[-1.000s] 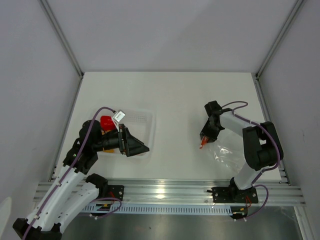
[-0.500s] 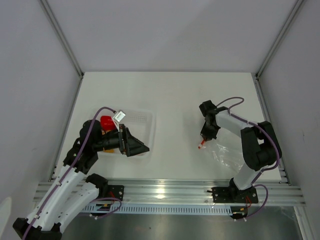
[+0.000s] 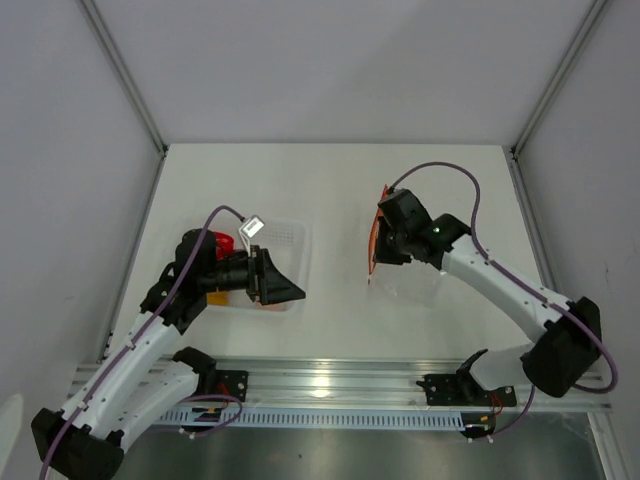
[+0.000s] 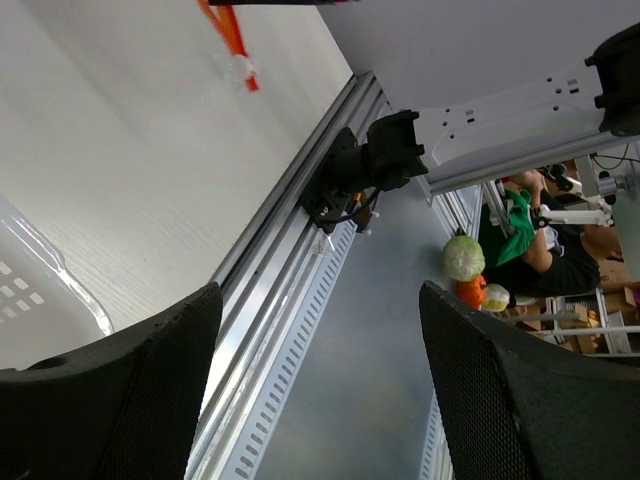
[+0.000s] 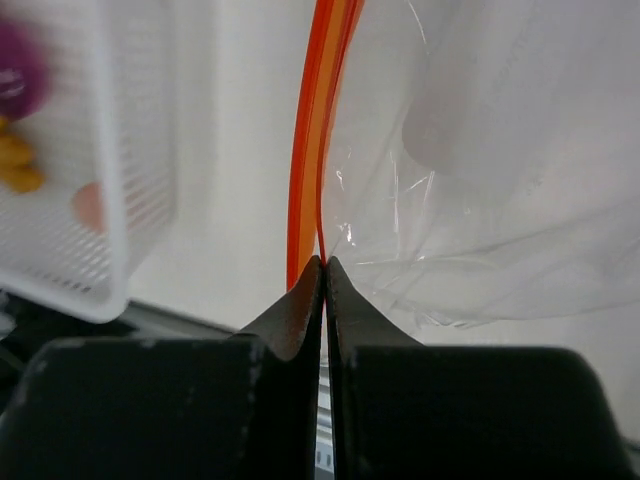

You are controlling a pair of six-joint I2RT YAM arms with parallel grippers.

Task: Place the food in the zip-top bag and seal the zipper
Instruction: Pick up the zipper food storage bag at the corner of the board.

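At the left, a clear rigid tray [image 3: 288, 238] is seen on the white worktop [image 3: 330, 185], with the red food piece [image 3: 222, 243] lying in its far left corner, partly hidden by the left arm. The left claw [image 3: 278, 286] is held over the near part of the tray; in its wrist view the fingers [image 4: 120, 390] are spread wide apart and nothing is gripped between them. In the right wrist view, the purple piece [image 5: 14, 78] and the orange-yellow piece [image 5: 20, 165] are made out, blurred, inside the tray. Right of the tray, near the middle of the worktop, the right claw [image 3: 378, 252] is clenched on the zipper [image 5: 312, 150], its fingertips pressed together on the red-orange strip. The zip-top bag [image 3: 415, 285] is spread to the right of the strip, crumpled and with no food in it. The bag is lifted at least partly off the worktop.
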